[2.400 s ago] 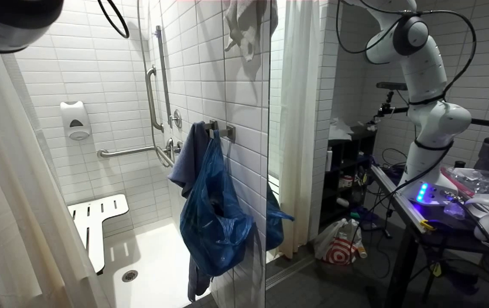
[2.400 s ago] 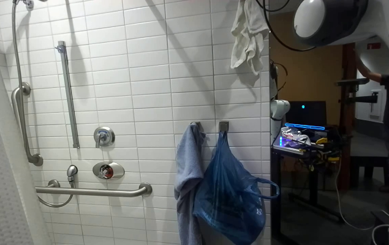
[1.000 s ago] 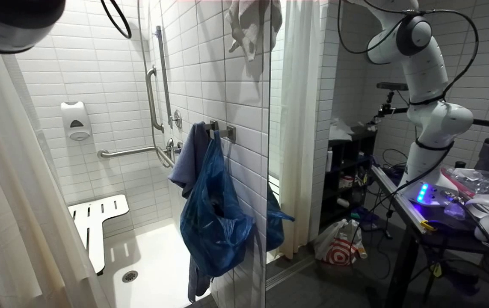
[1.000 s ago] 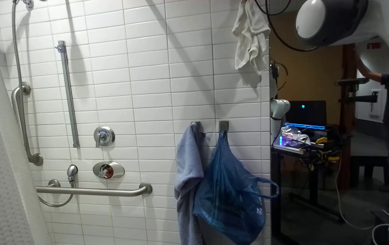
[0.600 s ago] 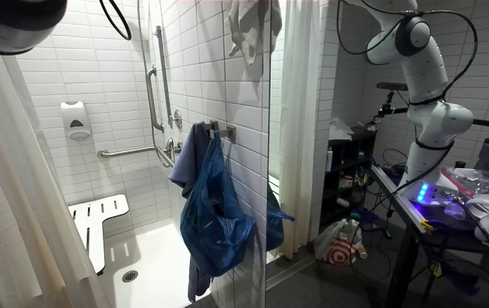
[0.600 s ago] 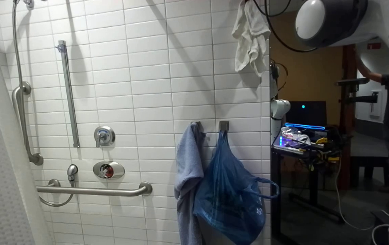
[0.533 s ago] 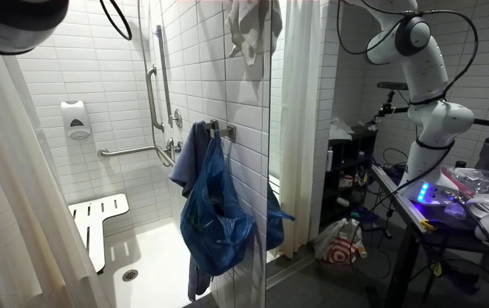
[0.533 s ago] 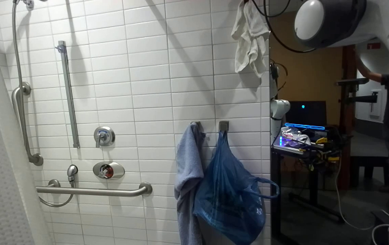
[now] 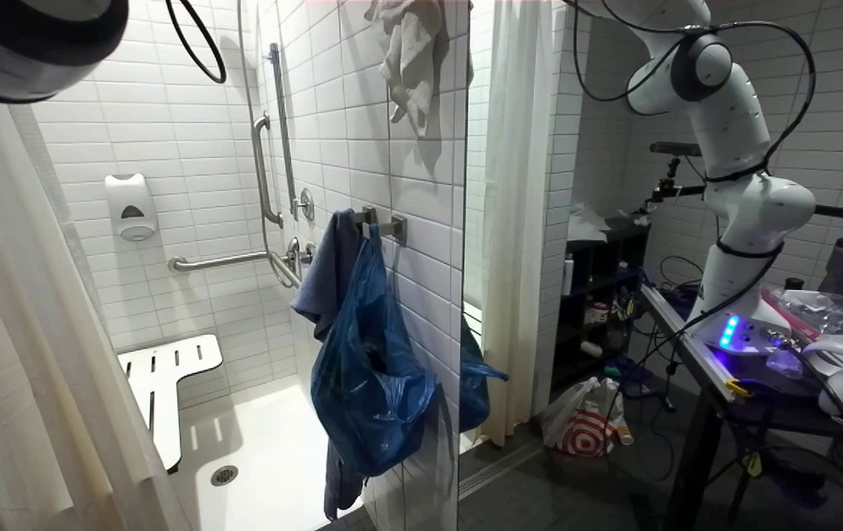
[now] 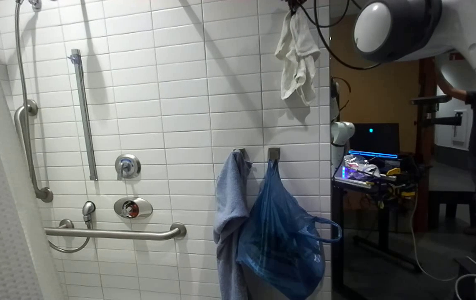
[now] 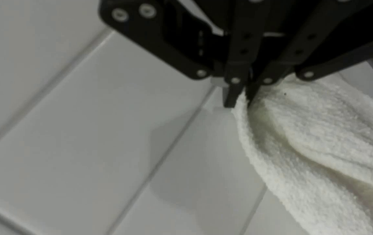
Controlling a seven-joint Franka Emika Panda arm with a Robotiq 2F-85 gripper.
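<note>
Gripper (image 11: pixel 243 98), one, black: you have it pinching a fold of the cloth (image 11: pixel 317 140), caught between the fingertips (image 11: pixel 230 99) in your wrist view. Its lower end (image 10: pixel 293 7) just shows at the top edge of an exterior view.

Cloth, one, white, soft pile: hangs in loose folds from your gripper; seen in both exterior views. Held before the wall (image 10: pixel 179 104), white tile; its shadow (image 10: pixel 302 114) falls there, though you cannot tell whether cloth and tile touch. Position: above the hooks (image 10: pixel 274 154), apart from them.

Hooks, two, metal, side by side on the tile: one bears the towel (image 10: pixel 231 200), the other the bag (image 10: pixel 283 241).

Towel, one, blue-grey: hangs limp, touching the bag.

Bag, one, blue plastic: gathered at the hook, one loop sticking out past the wall's edge.

Arm (image 10: pixel 467 33), one, white with dark joint covers: enters at an upper corner in both exterior views. A black cable (image 10: pixel 327 52) droops in a loop between it and the cloth.

Mirror (image 10: pixel 371 91), one: beside the wall; you see the arm again in it, base lit blue, on a table (image 9: pixel 712 376).

Valve (image 10: pixel 127 166), rail (image 10: pixel 83 116) and bar (image 10: pixel 113 234), metal: fixed to the wall, well apart from the cloth.

Curtain (image 9: pixel 45 310), pale: hangs opposite the tile wall.

Dispenser (image 9: pixel 130 210), white: on the back wall (image 9: pixel 192 147), above the seat (image 9: pixel 168 391).

Seat, white, slotted: set flat, near the floor drain (image 9: pixel 224 476).
</note>
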